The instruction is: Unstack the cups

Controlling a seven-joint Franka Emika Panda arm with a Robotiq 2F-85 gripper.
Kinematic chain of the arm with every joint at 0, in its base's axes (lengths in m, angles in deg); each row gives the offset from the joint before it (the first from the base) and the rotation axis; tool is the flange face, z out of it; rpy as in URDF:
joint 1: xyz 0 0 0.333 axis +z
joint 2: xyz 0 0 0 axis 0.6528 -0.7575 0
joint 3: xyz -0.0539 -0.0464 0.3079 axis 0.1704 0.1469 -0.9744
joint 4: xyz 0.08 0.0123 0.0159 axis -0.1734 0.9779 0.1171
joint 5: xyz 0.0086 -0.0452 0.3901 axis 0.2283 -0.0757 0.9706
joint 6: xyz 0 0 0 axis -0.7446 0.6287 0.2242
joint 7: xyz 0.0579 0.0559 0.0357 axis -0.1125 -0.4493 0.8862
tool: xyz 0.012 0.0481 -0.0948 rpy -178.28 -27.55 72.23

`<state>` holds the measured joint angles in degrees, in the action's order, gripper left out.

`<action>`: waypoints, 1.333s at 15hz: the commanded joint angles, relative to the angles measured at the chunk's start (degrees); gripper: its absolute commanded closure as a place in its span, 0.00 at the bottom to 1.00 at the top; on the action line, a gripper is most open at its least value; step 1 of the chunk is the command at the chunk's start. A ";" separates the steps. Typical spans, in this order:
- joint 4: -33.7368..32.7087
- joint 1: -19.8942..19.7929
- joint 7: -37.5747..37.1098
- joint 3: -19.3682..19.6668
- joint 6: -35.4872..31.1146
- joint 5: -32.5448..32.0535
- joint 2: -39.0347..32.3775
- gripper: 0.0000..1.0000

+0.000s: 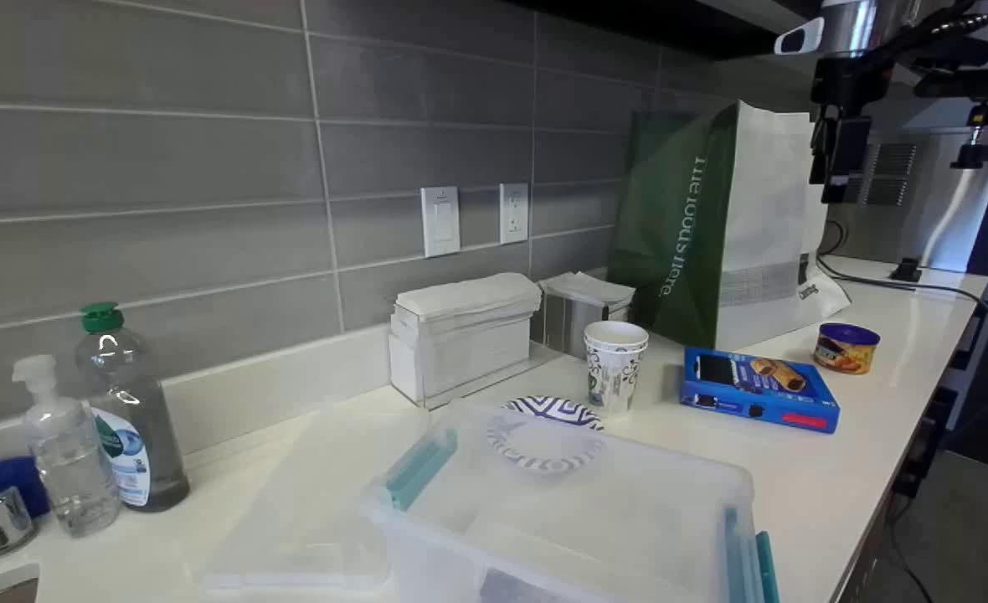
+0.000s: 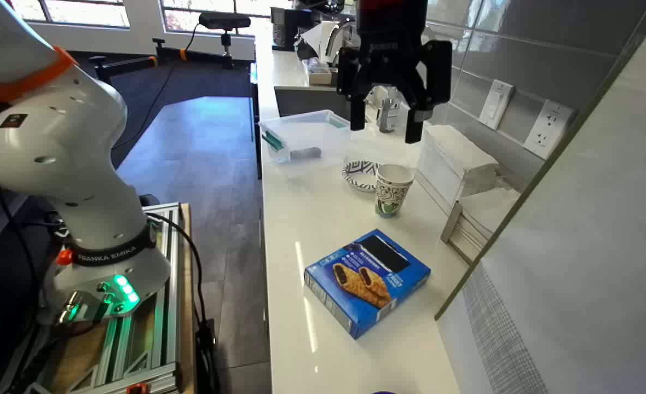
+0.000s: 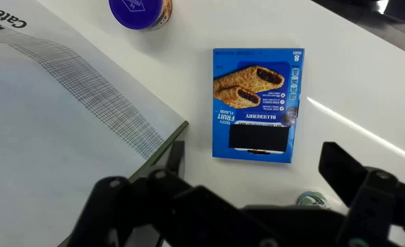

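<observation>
Nearest in an exterior view, the green-and-white bag (image 2: 580, 235) stands at 3 o'clock from the blue bar box (image 2: 367, 282). The gripper (image 2: 385, 131) hangs above the counter (image 2: 326, 210), jaws spread, holding nothing; in the wrist view one finger (image 3: 177, 154) overlaps the bag's edge, so we think a sideways sweep might snag it. Descending short of the cups (image 2: 392, 192) could strike the box. Farther on, at 12 o'clock from the box, the cups stand upright and nested. We expect them to be light: a hard squeeze could crush them, too low a grip could lift both together, and a brush could topple them toward the patterned bowl (image 2: 358, 176), just beside them at 10 o'clock.

Some things escape us. The wrist view cuts off the purple-lidded can (image 3: 139, 12), at 10 o'clock from the box, and leaves us unsure whether the finger touches the bag. At 5 o'clock from the box there, the gripper's body covers most of the cups. The inner cup (image 1: 616, 332) shows little beyond its lip, so we cannot tell how tightly the pair is wedged.
</observation>
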<state>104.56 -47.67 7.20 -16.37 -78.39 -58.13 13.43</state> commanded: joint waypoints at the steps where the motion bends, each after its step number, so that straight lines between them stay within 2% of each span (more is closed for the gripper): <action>1: -0.17 -0.07 0.06 -0.08 0.17 0.08 -0.06 0.00; 6: -0.17 -0.07 0.06 -0.08 0.17 0.08 -0.06 0.00; 9: -2.74 1.37 -2.88 -0.36 1.91 5.74 -3.15 0.00; 11: -5.00 1.81 -8.53 -1.09 3.34 10.77 -6.67 0.00; 13: -5.68 1.38 -16.17 -2.88 0.34 12.12 -10.35 0.00; 17: -8.82 1.88 -23.58 -3.95 -0.22 21.83 -18.13 0.00; 20: -10.73 1.35 -29.06 -4.90 -4.66 27.62 -23.87 0.00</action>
<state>97.14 -45.78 -16.69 -20.54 -80.07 -35.54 -4.36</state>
